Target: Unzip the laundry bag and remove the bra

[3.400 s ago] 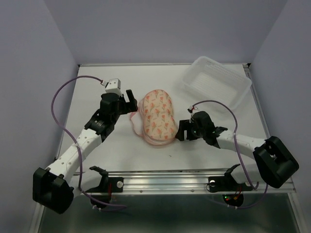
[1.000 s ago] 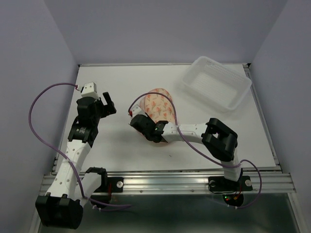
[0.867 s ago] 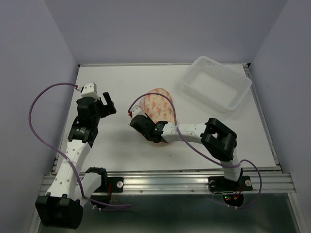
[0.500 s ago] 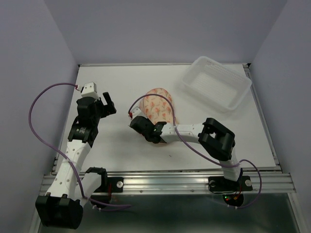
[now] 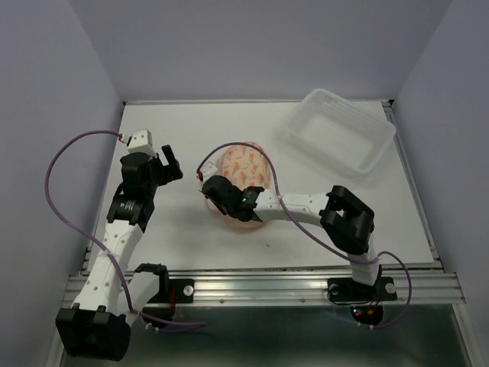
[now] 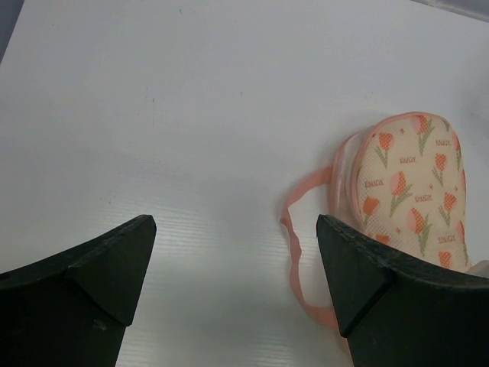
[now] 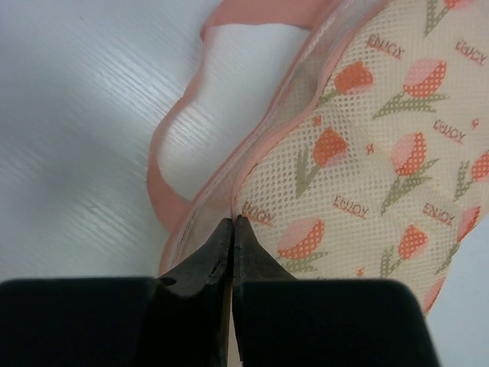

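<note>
Right gripper has its jaws fully together, tips on the pink zipper rim of the laundry bag. Can't tell if a pull tab is pinched between them; none is visible.

- In the top view this contact is at the bag's 8 o'clock edge.
- The bag lies flat mid-table, closed as far as can be seen, tulip-print side up.
- The pink loop trails on the table just beside the rim, toward 9 o'clock.
- The bra is not in view, presumably inside the bag.

Left gripper is spread wide and holds nothing. It hovers well apart from the bag at its 9 o'clock, looking down at the loop and the rim.

The clear plastic tub sits far back at the bag's 2 o'clock. It is not involved.

Step in hand, as I judge it: get hold of the zipper pull and run it round the rim.

- Confirm the tab is really clamped before dragging, since a pinch on bare fabric would just slide the whole bag.
- Pull along the curve of the rim, low and parallel to the table, not upward.
- The free arm could pin the bag's 3 o'clock side or the loop so the pouch doesn't follow.
- Risk: the light bag skids or folds.
</note>
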You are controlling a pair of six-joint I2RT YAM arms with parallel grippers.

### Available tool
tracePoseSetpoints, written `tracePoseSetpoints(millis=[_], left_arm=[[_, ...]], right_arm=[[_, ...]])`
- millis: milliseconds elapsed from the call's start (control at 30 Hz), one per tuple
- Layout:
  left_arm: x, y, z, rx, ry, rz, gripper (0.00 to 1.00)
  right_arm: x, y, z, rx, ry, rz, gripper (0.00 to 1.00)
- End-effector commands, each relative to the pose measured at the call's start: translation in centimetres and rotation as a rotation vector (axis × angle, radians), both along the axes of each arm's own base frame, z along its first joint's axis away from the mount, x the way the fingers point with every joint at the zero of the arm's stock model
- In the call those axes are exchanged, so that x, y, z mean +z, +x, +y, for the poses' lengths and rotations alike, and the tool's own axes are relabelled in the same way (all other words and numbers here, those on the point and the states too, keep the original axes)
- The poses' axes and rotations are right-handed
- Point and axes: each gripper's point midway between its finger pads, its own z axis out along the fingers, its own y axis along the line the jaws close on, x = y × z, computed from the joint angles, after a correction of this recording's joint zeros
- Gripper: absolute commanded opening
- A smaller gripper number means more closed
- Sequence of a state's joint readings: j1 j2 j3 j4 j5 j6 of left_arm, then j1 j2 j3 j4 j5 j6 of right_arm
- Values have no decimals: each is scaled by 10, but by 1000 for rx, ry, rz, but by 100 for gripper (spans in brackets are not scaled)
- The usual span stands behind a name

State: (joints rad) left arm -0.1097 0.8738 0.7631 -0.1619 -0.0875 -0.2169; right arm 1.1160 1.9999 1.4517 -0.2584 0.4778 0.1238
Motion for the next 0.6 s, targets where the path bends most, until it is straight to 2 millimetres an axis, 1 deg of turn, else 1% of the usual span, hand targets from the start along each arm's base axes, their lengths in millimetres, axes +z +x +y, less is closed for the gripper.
tracePoseSetpoints(millis=[0, 67, 133, 233, 267, 300, 367, 400, 433, 500, 533, 567], left_arm=[[8, 2, 4, 8, 17, -44, 99], [8, 2, 4, 8, 18, -42, 99], [8, 2, 4, 8, 18, -42, 99], [7, 1, 4, 10, 18, -42, 99], [8, 1, 4, 10, 16, -44, 99], [8, 2, 4, 9, 16, -44, 99], [8, 2, 4, 7, 15, -45, 99], [8, 2, 3, 5, 16, -43, 99], [8, 2, 4, 8, 15, -45, 99], [8, 1, 3, 5, 14, -45, 99], [8, 1, 3, 1, 14, -45, 99], [8, 1, 3, 3, 14, -45, 99]], right_arm=[[70, -2, 26, 36, 175, -51, 2], [78, -2, 26, 33, 193, -55, 2], [83, 1, 22, 9, 194, -74, 2], [100, 8, 4, -70, 199, -135, 1], [101, 13, -6, -103, 200, -142, 1], [115, 20, -19, -146, 221, -167, 1], [124, 22, -34, -206, 251, -179, 1], [130, 26, -56, -269, 256, -206, 1], [132, 30, -70, -310, 262, -215, 1], [133, 32, -90, -385, 293, -220, 1], [131, 33, -110, -439, 308, -222, 1], [129, 33, -120, -467, 318, -222, 1]])
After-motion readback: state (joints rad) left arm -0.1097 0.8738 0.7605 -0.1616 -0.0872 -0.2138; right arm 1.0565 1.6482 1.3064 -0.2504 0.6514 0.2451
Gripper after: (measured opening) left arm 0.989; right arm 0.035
